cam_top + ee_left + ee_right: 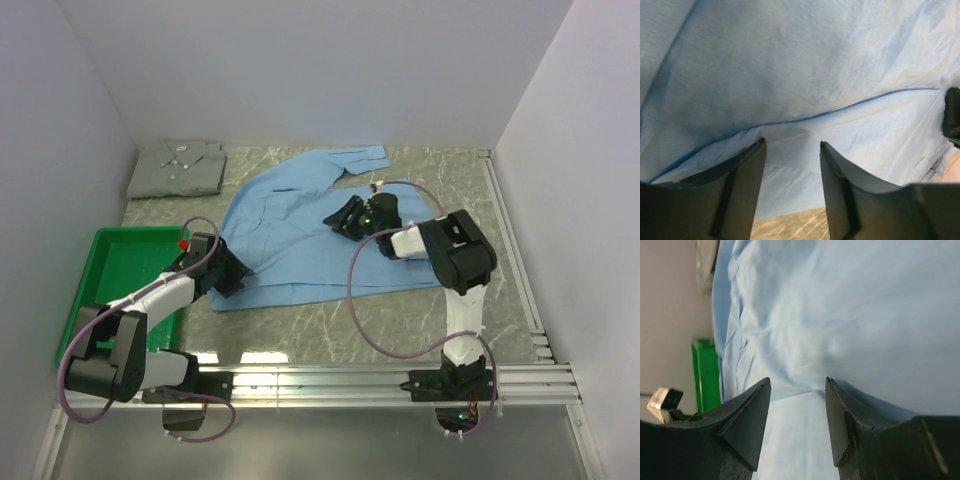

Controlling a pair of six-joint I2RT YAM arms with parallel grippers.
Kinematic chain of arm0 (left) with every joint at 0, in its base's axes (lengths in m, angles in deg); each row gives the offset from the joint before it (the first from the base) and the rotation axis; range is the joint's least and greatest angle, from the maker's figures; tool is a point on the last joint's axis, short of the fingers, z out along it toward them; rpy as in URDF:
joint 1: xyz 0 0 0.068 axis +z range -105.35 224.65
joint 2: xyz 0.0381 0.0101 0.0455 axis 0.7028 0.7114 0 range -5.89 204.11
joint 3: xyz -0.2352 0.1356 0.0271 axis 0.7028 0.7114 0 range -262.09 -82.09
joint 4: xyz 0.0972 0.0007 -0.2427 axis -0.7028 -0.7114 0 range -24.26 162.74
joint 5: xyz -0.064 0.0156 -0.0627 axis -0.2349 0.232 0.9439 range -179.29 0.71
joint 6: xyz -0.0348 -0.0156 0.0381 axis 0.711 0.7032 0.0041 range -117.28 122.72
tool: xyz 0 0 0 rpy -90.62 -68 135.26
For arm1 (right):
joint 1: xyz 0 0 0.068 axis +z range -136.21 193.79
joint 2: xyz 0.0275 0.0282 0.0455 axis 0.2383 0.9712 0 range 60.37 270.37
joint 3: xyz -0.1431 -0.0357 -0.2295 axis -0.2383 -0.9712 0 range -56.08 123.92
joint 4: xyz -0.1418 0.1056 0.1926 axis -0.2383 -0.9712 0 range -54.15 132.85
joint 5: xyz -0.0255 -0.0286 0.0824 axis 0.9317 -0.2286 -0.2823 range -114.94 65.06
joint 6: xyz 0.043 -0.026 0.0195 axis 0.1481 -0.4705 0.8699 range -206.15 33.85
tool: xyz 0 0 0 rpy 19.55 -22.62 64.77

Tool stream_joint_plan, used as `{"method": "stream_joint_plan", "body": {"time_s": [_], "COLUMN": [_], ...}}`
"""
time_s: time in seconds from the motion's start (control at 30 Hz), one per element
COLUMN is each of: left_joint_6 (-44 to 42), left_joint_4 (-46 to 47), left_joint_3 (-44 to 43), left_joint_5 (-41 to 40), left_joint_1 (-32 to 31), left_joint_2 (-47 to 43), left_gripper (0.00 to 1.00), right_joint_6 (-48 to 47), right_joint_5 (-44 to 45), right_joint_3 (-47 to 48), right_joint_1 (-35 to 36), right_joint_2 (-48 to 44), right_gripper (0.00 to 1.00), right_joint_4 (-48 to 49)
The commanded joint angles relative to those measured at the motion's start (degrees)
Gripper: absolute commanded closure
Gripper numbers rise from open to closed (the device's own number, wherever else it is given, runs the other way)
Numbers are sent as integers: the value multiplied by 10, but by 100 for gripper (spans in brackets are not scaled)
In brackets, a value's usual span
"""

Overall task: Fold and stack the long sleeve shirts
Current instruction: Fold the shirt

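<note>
Left gripper [792,145], right gripper [797,382] parted on light blue shirt [290,245], green tray [110,258] beside

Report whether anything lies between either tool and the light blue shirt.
Nothing visible does. The left tool sits open at the near-left edge of the light blue shirt, and the right tool is open over its middle. Each wrist view shows bare blue cloth directly ahead.

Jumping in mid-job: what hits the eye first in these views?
The light blue shirt sprawls unfolded across the middle of the table, with the left gripper open at its near-left edge and the right gripper open over its centre-right. The grey-green shirt lies already folded in the far-left corner, beyond the green tray.
</note>
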Motion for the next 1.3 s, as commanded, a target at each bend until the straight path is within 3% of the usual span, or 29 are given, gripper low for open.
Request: {"method": "stream_joint_plan", "body": {"time_s": [0.0, 0.27, 0.5, 0.7, 0.77, 0.93, 1.03, 1.27], "left_joint_6": [-28, -59, -73, -65, -52, -19, -11, -19], "left_joint_4": [-72, -127, -138, -107, -95, -83, -91, -134], "left_joint_3": [1, -66, -120, -101, -82, -49, -32, -33], "left_joint_5": [-24, -17, 6, -3, -17, -46, -69, -107], "left_joint_1": [3, 3, -9, -15, -15, -15, -12, 0], "left_joint_2": [-10, -71, -72, -34, -26, -4, 3, -42], "left_gripper": [44, 28, 31, 39, 43, 51, 52, 42], "right_joint_6": [-57, -140, -158, -140, -139, -136, -141, -172], "right_joint_5": [36, 25, 65, 76, 79, 103, 124, 180], "right_joint_3": [-19, -42, -77, -150, -170, -201, -208, -202], "right_joint_1": [-30, -46, -57, -125, -157, -211, -247, -321], "right_joint_2": [-79, -234, -336, -381, -383, -377, -379, -401], "right_gripper": [45, 45, 50, 56, 63, 66, 66, 64], "right_joint_4": [-66, -228, -408, -442, -457, -489, -514, -567]}}
